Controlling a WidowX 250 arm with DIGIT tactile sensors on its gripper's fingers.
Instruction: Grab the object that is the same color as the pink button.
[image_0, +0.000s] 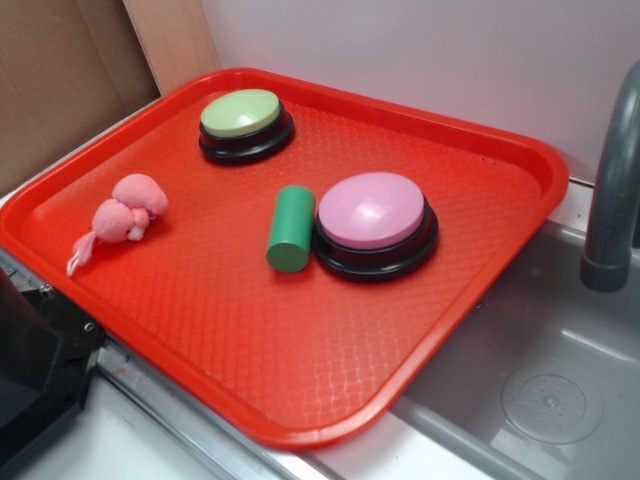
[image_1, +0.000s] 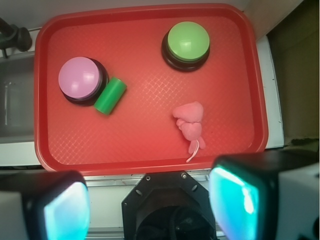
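A small pink plush toy (image_0: 125, 212) (image_1: 190, 123) with a thin pale tail lies near the left edge of the red tray (image_0: 300, 350) (image_1: 145, 145). The pink button (image_0: 373, 222) (image_1: 80, 78), a lilac-pink dome on a black base, stands toward the tray's right side. My gripper (image_1: 150, 207) hangs high above the tray's near edge, open, with nothing between its fingers (image_1: 235, 200). In the exterior view the gripper itself does not show. The plush toy is well apart from the gripper.
A green cylinder (image_0: 291, 228) (image_1: 110, 95) lies on its side touching the pink button. A green-topped button (image_0: 245, 123) (image_1: 187, 44) stands at the tray's far side. A grey sink (image_0: 540, 370) with a faucet (image_0: 612, 180) lies right of the tray. The robot's black base (image_1: 167, 210) sits below.
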